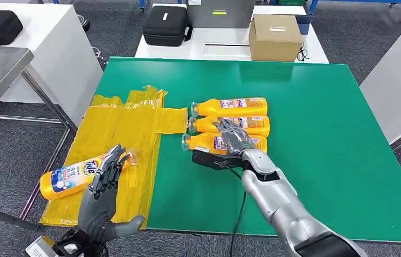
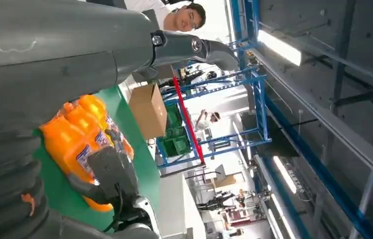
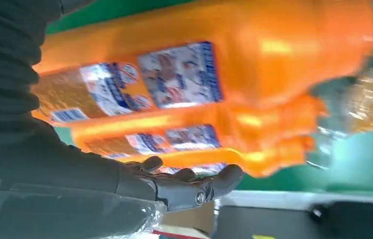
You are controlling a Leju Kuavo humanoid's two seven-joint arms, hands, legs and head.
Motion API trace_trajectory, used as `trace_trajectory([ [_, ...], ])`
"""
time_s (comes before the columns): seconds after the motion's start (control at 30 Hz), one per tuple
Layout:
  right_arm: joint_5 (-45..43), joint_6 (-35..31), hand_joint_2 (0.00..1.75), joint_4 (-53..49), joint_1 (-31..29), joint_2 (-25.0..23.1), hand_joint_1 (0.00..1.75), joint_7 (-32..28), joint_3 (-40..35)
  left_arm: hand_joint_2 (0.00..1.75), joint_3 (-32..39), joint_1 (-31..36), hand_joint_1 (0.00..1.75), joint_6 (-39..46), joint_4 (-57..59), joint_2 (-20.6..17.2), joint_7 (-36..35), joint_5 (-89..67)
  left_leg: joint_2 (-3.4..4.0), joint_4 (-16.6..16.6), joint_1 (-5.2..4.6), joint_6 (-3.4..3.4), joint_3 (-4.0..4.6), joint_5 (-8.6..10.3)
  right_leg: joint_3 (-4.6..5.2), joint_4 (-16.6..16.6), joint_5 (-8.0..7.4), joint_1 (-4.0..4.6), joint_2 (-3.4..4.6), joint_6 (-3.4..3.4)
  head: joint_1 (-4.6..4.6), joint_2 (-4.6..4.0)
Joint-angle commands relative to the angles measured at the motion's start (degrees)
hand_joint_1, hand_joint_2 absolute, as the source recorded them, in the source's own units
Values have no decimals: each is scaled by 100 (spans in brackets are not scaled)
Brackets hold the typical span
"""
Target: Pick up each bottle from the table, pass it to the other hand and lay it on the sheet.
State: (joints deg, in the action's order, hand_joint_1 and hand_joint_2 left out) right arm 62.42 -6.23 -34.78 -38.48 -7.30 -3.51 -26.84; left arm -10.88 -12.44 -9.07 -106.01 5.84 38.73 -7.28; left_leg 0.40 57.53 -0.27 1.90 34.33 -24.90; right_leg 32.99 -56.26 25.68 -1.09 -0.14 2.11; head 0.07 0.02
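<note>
**Right hand reaching onto the nearest of three bottles; one bottle already on the sheet**

The green rectangular table mat [image 1: 316,134] takes up the centre and right of the head view. At its left edge, running off toward the lower left of the frame, lies the crumpled yellow plastic sheet [image 1: 118,134].

On the sheet's lower left part rests an orange plastic detergent bottle with a blue-and-white label [image 1: 72,179], lying on its side. At centre frame three more orange plastic bottles with clear caps lie side by side on the mat, caps pointing left: the far bottle [image 1: 230,106], the middle bottle [image 1: 230,124] and the near bottle [image 1: 209,142].

The silver right arm comes in from the lower right, and the right hand [image 1: 234,140] lies over the near bottle with its fingers spread across the label; I judge it open and not yet gripping, though whether the thumb has closed underneath I cannot tell. The left hand [image 1: 104,184] hovers at lower left just beside the laid bottle, fingers extended and apart, holding nothing.

The step in hand looks like picking up the second bottle. The next move calls for closing the right hand round the near bottle without nudging its neighbour, lifting it, then bringing the left hand across to receive it.
</note>
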Motion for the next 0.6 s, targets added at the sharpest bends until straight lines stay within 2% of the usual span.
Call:
trace_trajectory([
  [0.03, 178, 67, 175, 528, -293, 302, 0, 257, -280, 175, -63, 55, 0, 65, 394, -159, 127, -28, -10, -4, 1, -6, -9, 1, -12, 5, 1, 0, -8, -5, 0, 0],
  [0.3, 215, 225, 175, 525, -292, 429, 0, 291, -198, 175, -9, -112, 0, 344, 366, -201, 127, -10, -11, -5, 5, -9, -18, -3, -22, 9, 4, 5, -7, -8, 0, 0],
  [0.6, 292, 403, 175, 840, -430, 422, 0, 348, -231, 175, 80, -191, 0, 290, 296, -141, 127, 19, -4, -2, 4, -8, -11, -2, -15, 5, 1, 4, -1, -7, 0, 0],
])
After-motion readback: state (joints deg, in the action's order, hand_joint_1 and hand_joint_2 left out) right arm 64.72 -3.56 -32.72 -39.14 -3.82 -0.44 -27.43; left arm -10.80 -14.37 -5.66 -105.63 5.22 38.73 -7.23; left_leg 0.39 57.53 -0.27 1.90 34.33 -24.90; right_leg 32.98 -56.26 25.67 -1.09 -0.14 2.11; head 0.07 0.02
